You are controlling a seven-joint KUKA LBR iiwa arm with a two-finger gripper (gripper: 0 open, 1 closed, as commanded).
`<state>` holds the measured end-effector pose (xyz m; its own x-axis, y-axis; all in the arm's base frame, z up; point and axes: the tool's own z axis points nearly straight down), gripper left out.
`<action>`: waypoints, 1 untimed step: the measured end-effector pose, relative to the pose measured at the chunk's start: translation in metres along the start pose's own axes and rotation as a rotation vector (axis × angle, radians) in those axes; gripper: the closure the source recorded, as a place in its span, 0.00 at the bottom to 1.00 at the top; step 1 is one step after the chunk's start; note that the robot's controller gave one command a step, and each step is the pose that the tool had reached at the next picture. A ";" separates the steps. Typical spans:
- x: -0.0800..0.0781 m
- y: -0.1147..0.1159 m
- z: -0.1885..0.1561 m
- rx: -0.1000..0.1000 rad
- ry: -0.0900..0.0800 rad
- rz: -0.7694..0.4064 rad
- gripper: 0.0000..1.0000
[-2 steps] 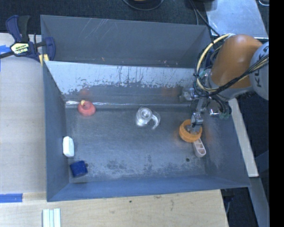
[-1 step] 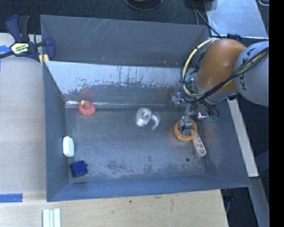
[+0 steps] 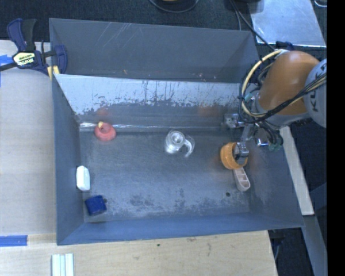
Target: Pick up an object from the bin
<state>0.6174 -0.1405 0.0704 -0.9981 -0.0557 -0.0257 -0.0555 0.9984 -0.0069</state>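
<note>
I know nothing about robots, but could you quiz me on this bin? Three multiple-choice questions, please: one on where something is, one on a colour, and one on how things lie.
1. Where in the bin does the blue block lie?
A. In the view's lower left corner
B. In the upper right corner
C. In the centre

2. What colour is the round thing right by the gripper?
A. Green
B. Orange
C. Black

3. How do the white thing and the blue block lie?
A. Stacked one on the other
B. Apart, both on the floor
C. Both up on the rim

Answers:
1 A: the blue block sits where the left and near walls meet.
2 B: the round thing at the gripper, by the right wall, is orange.
3 B: bare grey floor shows between the two.
</note>
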 end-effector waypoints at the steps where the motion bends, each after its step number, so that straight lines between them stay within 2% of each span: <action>1: -0.012 0.004 -0.001 -0.001 0.004 0.090 1.00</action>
<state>0.6286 -0.1354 0.0714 -0.9992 0.0345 -0.0219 0.0346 0.9994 -0.0034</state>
